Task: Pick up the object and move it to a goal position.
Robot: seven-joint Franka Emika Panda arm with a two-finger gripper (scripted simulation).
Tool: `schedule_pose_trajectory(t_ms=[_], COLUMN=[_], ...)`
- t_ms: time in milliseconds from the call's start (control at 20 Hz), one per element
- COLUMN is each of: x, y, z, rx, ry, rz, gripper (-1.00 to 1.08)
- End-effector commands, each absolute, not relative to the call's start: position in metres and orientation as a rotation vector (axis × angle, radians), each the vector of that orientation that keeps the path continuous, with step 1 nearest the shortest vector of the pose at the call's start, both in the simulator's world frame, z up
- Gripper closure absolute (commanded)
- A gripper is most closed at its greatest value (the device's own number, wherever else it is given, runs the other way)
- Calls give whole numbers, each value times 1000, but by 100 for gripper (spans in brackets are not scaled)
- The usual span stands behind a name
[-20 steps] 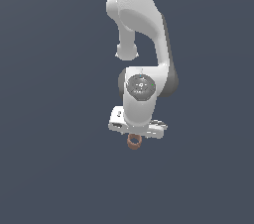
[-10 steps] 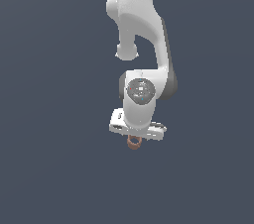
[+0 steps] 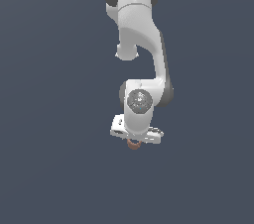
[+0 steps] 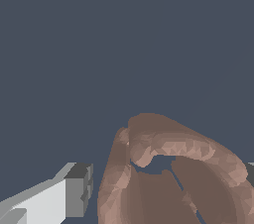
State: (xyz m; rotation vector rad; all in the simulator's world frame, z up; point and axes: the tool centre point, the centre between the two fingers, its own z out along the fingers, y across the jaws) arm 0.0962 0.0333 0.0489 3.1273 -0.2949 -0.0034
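My arm has moved down since before: my tool is open around the brown ring, and I see no writing.

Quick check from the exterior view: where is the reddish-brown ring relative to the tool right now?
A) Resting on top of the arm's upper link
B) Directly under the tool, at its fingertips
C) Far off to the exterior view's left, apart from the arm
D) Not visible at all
B: the reddish-brown ring peeks out just beneath the white tool, and the wrist view shows it close up beside a finger.
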Motion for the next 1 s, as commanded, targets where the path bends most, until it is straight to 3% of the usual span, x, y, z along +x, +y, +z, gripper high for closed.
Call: schedule_pose_trajectory(t_ms=[0, 100, 150, 950], x=[98, 98, 98, 99], y=[33, 33, 33, 50], z=[48, 49, 49, 59], rx=[3128, 3128, 3128, 3128], ry=[-295, -295, -295, -295], rz=[0, 0, 0, 0], gripper=[-92, -92, 108, 108])
